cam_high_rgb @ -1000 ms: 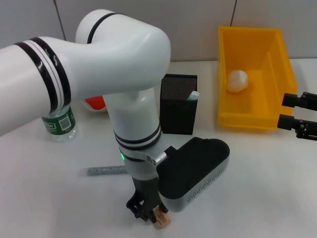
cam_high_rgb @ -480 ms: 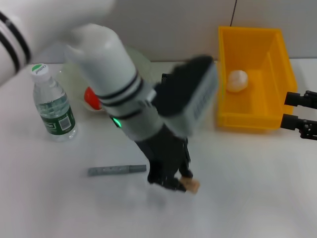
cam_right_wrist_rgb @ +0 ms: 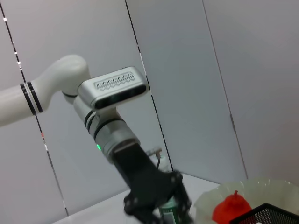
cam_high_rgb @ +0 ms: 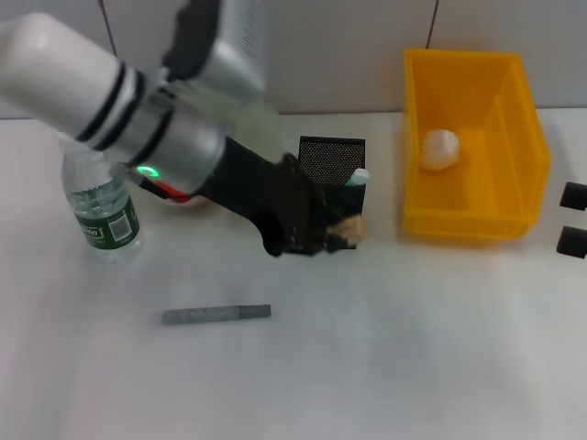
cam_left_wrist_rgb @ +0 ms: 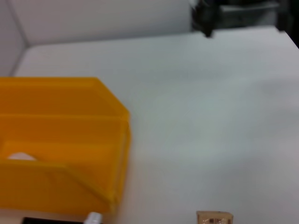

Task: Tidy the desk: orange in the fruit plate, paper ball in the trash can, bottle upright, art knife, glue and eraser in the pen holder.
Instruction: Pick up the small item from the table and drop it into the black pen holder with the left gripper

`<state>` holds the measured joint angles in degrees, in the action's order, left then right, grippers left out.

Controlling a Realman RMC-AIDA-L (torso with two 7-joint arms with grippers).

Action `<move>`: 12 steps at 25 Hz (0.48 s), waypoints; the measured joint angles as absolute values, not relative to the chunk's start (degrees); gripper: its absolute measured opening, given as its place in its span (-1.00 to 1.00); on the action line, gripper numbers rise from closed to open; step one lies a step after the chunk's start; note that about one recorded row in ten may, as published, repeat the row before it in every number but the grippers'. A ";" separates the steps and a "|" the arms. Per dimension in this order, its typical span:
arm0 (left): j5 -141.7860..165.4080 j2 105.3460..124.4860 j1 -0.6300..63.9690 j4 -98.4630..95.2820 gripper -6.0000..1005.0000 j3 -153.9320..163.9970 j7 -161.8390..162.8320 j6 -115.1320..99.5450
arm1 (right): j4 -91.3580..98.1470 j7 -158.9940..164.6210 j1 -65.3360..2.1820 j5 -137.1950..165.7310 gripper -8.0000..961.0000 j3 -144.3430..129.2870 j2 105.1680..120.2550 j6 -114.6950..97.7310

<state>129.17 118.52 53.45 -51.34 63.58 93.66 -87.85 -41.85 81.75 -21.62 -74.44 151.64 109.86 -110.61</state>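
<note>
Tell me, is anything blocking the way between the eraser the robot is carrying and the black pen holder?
Nothing visible is. The left pincer holds the eraser right by the front of the pen holder, whose top is open. Only the glue already stands inside, at one side.

My left arm (cam_high_rgb: pixel 83 82) wears a smooth, glossy white shell with black bands, and my fingers (cam_high_rgb: pixel 303 240) are matt black. The eraser (cam_high_rgb: pixel 347 229) between them looks like tan rubber in a printed paper sleeve. The pen holder (cam_high_rgb: pixel 332 170) is black metal mesh. The trash can (cam_high_rgb: pixel 472 137) is smooth yellow plastic; the paper ball (cam_high_rgb: pixel 438 149) inside is crumpled. The bottle (cam_high_rgb: pixel 101 206) is clear plastic. The surface (cam_high_rgb: pixel 413 348) is matt white.
</note>
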 joint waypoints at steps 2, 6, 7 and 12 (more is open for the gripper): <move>126.83 118.48 51.22 -52.18 -0.46 60.25 93.71 -87.47 | -42.11 80.82 -20.59 -74.36 0.55 151.68 109.97 -110.79; 119.76 118.39 48.08 -52.30 -0.46 57.08 92.61 -84.44 | -42.08 80.21 -20.17 -73.97 0.56 151.08 110.15 -110.89; 117.41 118.62 47.41 -51.69 -0.46 57.40 92.54 -81.36 | -42.03 80.16 -20.19 -73.92 0.56 151.03 110.18 -110.90; 114.64 118.84 46.95 -50.54 -0.46 57.99 92.19 -78.17 | -41.85 80.07 -20.63 -73.83 0.56 150.92 110.25 -110.92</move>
<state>114.64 118.84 46.95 -50.54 57.99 92.19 -78.17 -41.85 80.07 -20.63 -73.83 150.92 110.25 -110.92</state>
